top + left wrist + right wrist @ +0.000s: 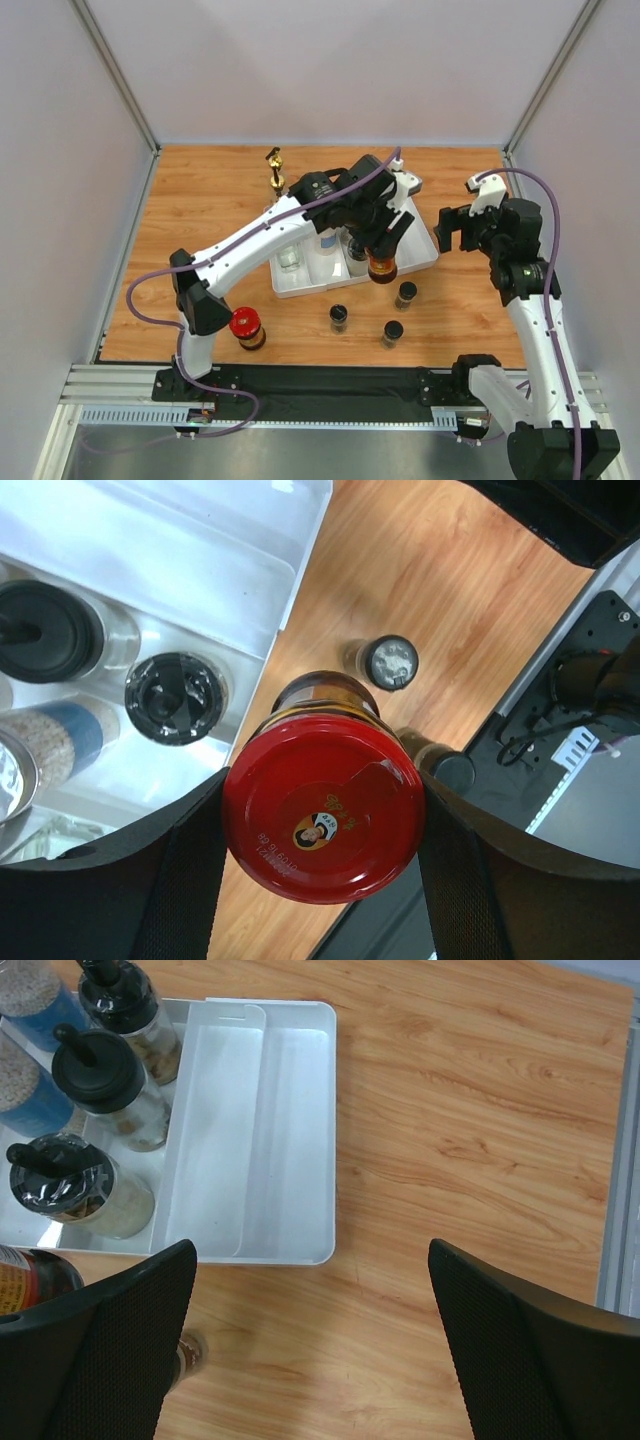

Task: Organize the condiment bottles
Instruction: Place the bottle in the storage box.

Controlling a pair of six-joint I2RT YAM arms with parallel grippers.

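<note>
One wooden table (200,200) is seen, and two arms are bolted at its near edge. The left arm (260,235) is stretched across to one white divided tray (300,288), so that much of the tray's contents is hidden from the top view. The right arm (530,300) is held at the table's right side, apart from the tray. Two red-lidded jars are counted. The held red-lidded jar (323,810) is clamped between the fingers of the left gripper (381,246), just beside the tray's near edge. The second red-lidded jar (246,326) is stood by the left arm's base. The right gripper (310,1350) is spread wide, with nothing between its fingers. Three black-capped spice jars (338,317) are stood on the wood near the tray. Only in the right wrist view are two bare long compartments shown, with three black-topped bottles (105,1080) lined up in the tray beside two blue-labelled jars (30,1100). Only in the top view is a gold-spouted bottle (277,182) shown, in the tray's left end.
</note>
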